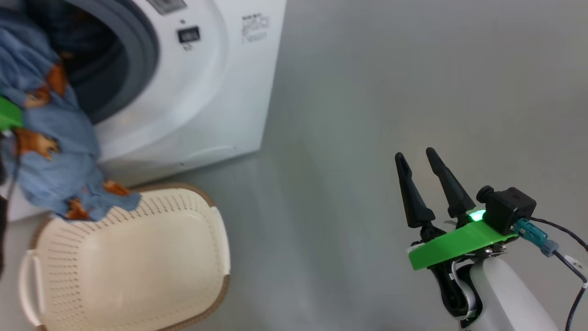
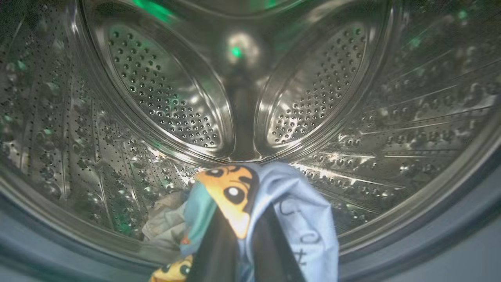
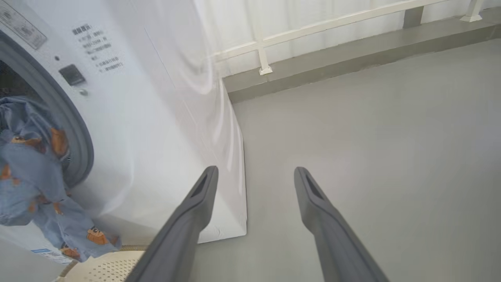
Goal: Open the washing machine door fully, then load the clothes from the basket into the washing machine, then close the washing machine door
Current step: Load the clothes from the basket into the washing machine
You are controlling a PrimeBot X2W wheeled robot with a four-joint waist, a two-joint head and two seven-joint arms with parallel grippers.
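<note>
Hanging clothes (image 1: pixel 50 133) clenched in left gripper (image 2: pixel 245 219) at washing machine (image 1: pixel 206 92) mouth, basket (image 1: pixel 128 257) below, right gripper (image 1: pixel 415 154) released

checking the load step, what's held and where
The left gripper pinches the light-blue bear-print fabric garment by a bunched fold; the right gripper holds nothing.

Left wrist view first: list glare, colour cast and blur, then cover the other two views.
Left wrist view: bright glare and green glints on the steel drum, its sides smeared; the clothes up close are soft. Head view: even, flat light, the washing machine panel text blurred. Right wrist view: wide-angle bending of the machine's corner edge; the right gripper soft up close.
</note>
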